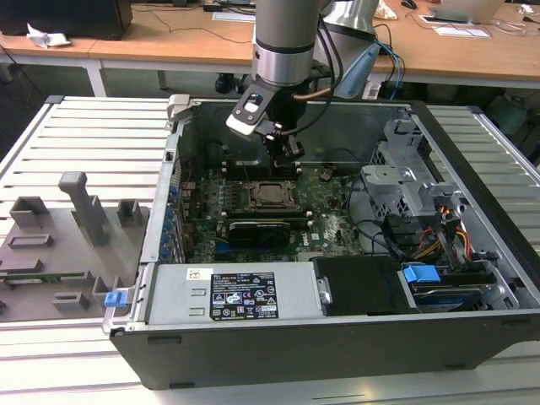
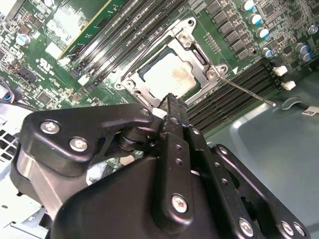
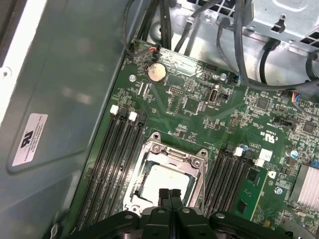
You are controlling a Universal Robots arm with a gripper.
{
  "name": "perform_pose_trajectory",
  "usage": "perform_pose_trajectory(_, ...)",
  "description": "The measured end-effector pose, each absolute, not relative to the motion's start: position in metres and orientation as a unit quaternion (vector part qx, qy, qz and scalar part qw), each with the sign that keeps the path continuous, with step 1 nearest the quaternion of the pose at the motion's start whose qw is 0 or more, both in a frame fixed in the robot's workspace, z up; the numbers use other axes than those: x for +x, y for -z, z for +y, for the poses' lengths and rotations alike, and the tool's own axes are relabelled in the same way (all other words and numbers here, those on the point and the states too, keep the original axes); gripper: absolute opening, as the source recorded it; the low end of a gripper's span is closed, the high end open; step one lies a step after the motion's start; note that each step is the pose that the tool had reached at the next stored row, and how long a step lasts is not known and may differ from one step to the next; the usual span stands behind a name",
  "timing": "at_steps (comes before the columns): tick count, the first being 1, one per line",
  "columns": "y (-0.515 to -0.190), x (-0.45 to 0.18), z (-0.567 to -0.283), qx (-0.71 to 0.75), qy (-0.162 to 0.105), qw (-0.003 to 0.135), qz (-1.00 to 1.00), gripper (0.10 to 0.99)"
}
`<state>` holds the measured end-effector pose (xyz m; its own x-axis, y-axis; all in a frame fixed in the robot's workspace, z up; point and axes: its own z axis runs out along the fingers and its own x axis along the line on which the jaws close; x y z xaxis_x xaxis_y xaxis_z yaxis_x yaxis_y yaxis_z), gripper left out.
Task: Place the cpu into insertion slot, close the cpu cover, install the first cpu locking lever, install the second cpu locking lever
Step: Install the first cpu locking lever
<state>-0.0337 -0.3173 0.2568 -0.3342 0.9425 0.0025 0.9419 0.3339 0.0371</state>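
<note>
The cpu [image 3: 164, 180], one pale silvery square, lay flat in its socket on the green motherboard [image 3: 199, 114]; you could see it in both wrist views and in the exterior view. The cpu cover [image 3: 175, 153], one silvery metal frame, lay down around the chip, whose top showed through the open window. In the second wrist view one thin metal lever [image 2: 246, 91] ran out from a corner of the socket across the memory slots; whether it was latched, you could not tell. Your gripper [image 3: 168, 195] had its two fingers pressed together with nothing between them, their tips hanging just over the near edge of the cover; whether they touched the frame could not be told. In the first wrist view one round coin cell [image 3: 157, 72] sat on the board well apart from the socket. In the exterior view one black graphics card [image 1: 261, 228] lay just beside the socket inside the one open computer case [image 1: 472, 135]; one grey fixture tray [image 1: 51, 245] stood outside the case, at the exterior view's left.
</note>
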Motion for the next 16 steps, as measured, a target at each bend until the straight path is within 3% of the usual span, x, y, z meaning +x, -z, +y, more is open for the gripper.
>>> perform_pose_trajectory(16,-0.2564,-0.0338,-0.3174,0.569,-0.016,0.009,0.822,0.106)
